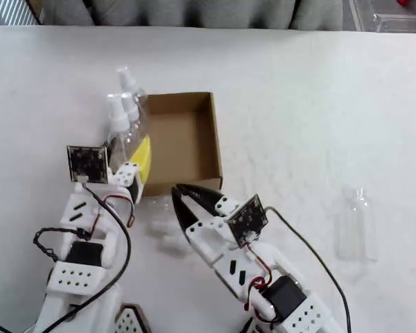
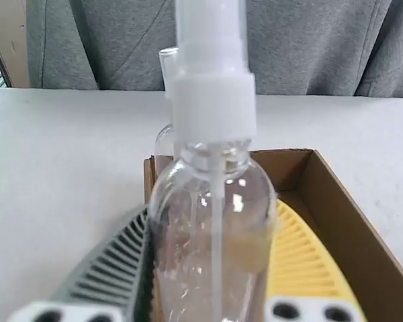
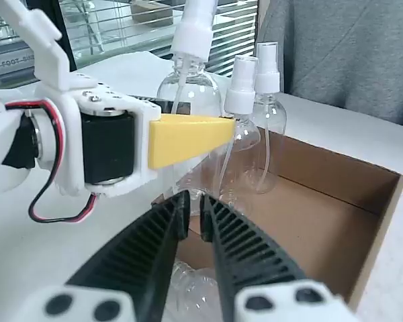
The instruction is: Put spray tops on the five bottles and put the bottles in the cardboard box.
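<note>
The left gripper is clamping an upright, already-topped bottle right at the wall of the cardboard box, so I'd say it's boxing it and needs to lower and release next, while the right gripper is hovering nearly closed and empty just above a second bottle lying beside the box.

The white table spreads wide here, its surface faintly speckled. Just past the table's far edge, at one corner, there's a clear plastic container with a bit of red inside, too small to make out. Beyond the table's other far corner, slatted window blinds.
</note>
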Robot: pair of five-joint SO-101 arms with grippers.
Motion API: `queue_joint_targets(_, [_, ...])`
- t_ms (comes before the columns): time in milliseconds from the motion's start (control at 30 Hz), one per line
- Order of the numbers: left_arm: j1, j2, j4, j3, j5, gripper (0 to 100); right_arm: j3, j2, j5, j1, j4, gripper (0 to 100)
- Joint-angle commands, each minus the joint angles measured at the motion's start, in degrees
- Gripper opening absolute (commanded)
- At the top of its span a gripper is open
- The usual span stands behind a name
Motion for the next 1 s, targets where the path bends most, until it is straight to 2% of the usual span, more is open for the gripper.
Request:
queue_joint_targets(0, [-0.2, 0.6, -1.6, -0.4, -0.5, 2, 0.4, -0.5, 0.4, 0.7, 0.1, 1.5])
queue_joint_targets(300, [-0.3, 13.1, -2.1, -6.0, -2.0, 2, 0.4, -0.5, 0.5, 0.7, 0.1, 1.5])
queue_joint_targets(400, [-0.3, 15.2, -5.8, -5.6, -2.0, 2, 0.4, -0.5, 0.5, 0.7, 0.1, 1.5])
queue_joint_targets(567, [-0.3, 15.7, -10.5, -3.2, -1.9, 2, 0.4, -0.5, 0.5, 0.8, 0.1, 1.5])
queue_joint_targets(967, [-0.2, 15.8, -10.5, -1.9, -2.1, 2, 0.4, -0.5, 0.5, 0.8, 0.1, 1.5])
